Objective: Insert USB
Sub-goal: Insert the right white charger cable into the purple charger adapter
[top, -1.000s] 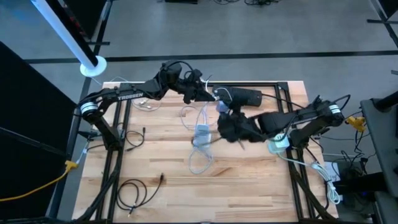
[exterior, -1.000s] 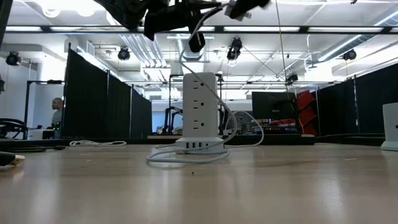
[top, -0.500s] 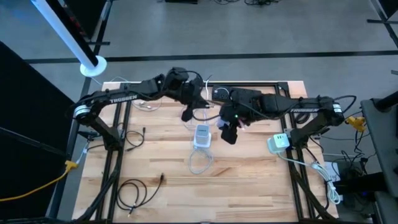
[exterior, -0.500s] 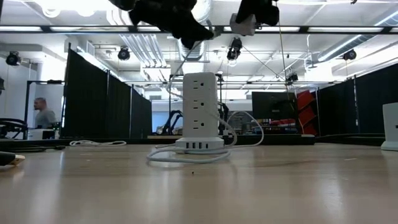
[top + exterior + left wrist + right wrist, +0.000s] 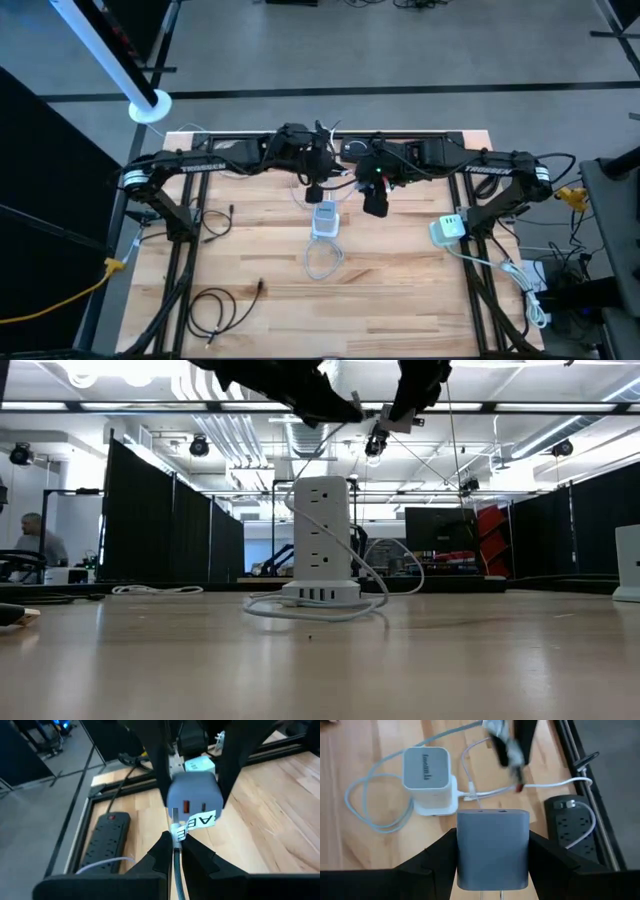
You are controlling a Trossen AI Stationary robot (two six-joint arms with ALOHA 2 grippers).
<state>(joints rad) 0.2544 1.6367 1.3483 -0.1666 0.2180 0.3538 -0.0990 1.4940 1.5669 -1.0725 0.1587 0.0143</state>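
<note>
A grey charger block [image 5: 492, 850] sits in my right gripper [image 5: 492, 840], raised above the table beside the white power tower [image 5: 325, 218]. In the left wrist view its face with two USB ports [image 5: 194, 802] is turned toward my left gripper [image 5: 175, 845]. That gripper is shut on a USB cable with a white label [image 5: 192, 822]. The cable's plug tip [image 5: 175, 813] points at the port face; whether it touches, I cannot tell. In the high view my left gripper [image 5: 314, 190] and right gripper [image 5: 376, 203] meet above the tower, which stands upright on its base [image 5: 322, 592]. My left gripper pinches the USB cable at its plug end [image 5: 177, 834], just behind the white label, between its two fingertips. The fingers lie along the cable, which is lifted clear and trails back between them. My right gripper pinches the charger block by its two opposite side walls [image 5: 461, 851], one finger [image 5: 440, 855] on each. The block is lifted clear above the table, ports facing away from the wrist and prongs [image 5: 481, 895] toward it.
A black power strip [image 5: 572, 827] lies by the table's far frame rail. A white cable loop [image 5: 320, 262] trails from the tower toward the near edge. A white adapter [image 5: 447, 230] sits near the right edge, a black cable coil [image 5: 215, 305] near-left. A person [image 5: 35, 540] is far behind.
My right gripper has come down a little with the charger, staying almost in place above the tower, turning its port face toward my left gripper. My left gripper has lowered the cable end a little and turned it, meeting the charger above the tower.
</note>
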